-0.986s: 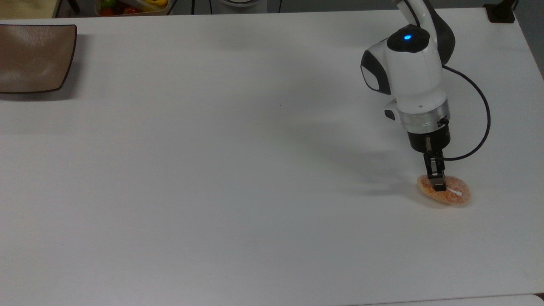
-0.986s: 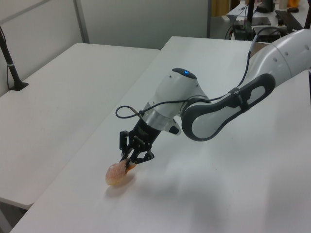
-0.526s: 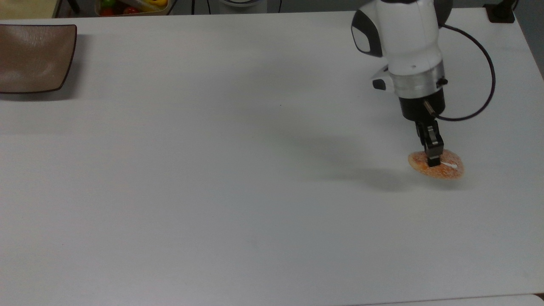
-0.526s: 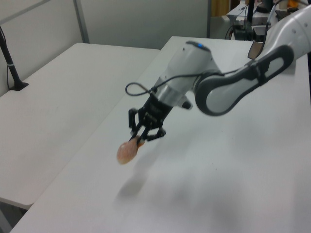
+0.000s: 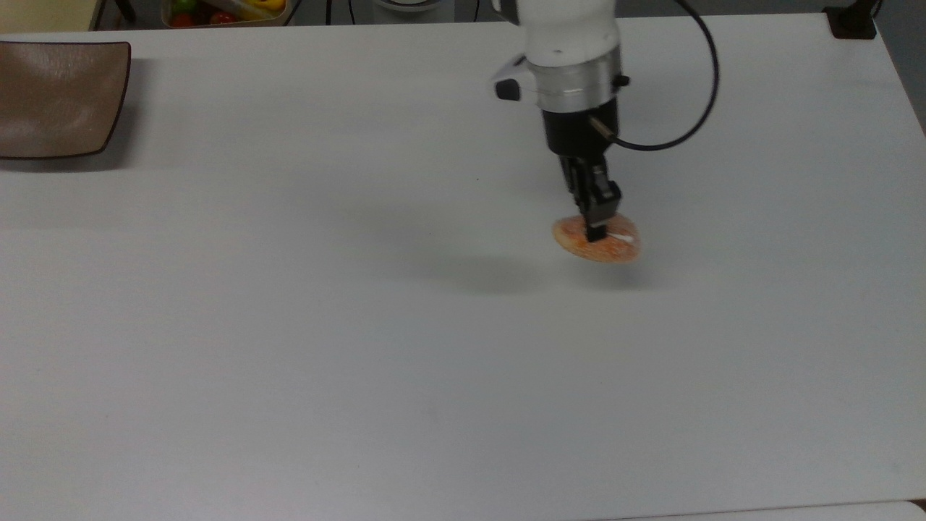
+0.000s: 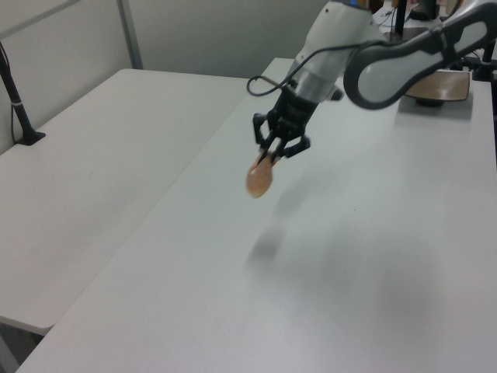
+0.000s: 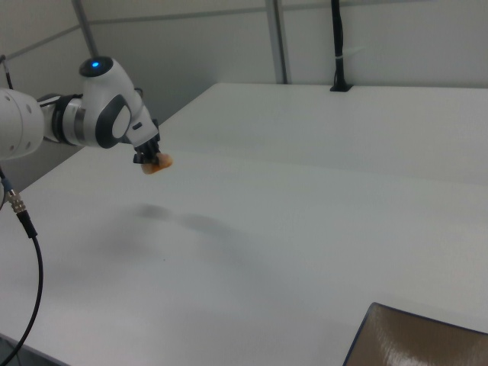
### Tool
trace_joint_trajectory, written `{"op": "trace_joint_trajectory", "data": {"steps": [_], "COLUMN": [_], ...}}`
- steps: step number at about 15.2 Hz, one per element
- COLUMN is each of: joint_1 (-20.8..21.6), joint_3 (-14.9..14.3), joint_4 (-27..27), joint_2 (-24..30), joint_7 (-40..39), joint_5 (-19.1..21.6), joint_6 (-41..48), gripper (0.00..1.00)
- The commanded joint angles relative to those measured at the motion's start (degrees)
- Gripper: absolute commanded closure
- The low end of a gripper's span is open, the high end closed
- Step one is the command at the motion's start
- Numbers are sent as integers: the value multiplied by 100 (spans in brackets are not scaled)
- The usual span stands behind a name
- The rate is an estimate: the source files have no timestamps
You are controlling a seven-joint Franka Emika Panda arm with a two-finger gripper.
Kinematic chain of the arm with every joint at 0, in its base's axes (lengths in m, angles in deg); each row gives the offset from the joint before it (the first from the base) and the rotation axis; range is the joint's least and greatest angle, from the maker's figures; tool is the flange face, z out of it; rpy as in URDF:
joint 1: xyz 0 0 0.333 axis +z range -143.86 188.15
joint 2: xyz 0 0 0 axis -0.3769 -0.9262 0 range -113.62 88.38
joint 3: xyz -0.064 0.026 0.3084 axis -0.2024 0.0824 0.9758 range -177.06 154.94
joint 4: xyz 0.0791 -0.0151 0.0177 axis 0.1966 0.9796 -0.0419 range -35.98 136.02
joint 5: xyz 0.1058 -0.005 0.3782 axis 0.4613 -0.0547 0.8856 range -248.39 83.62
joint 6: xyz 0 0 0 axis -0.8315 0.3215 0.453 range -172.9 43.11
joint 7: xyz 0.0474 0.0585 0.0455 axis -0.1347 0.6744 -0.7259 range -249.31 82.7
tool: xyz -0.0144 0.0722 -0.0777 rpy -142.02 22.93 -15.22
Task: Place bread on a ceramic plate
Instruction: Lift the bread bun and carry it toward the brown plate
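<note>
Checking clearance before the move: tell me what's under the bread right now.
The bread hangs in the pincer, off the white table. Beneath it is bare tabletop and a shadow. The bread's underside is hidden.

Orange speckled bread, brown dark-rimmed plate, white table.

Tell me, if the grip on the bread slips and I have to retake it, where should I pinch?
Probably across its thin faces near an edge, from above, as the gripper does now. The bread is a flat oval, so its thickness fits between the fingers; its length likely would not.
</note>
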Motion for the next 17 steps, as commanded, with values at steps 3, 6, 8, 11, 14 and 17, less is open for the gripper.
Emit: {"op": "trace_joint_trajectory", "data": {"steps": [3,6,8,11,14,17], "joint_1": [-386,-694,-729,-738,-870,-905], "joint_3": [-600,-1021,-1320,-1751,-2042,-2419], "joint_4": [423,379,353,292,265,265], "joint_2": [880,1240,1399,1557,1575,1549], "joint_7": [-2041,-3446,-4028,-4863,-5698,-6402], "joint_5": [85,76,76,76,67,50], "joint_6": [1662,2515,2823,3201,3387,3396], "gripper": [91,93,93,93,93,93]}}
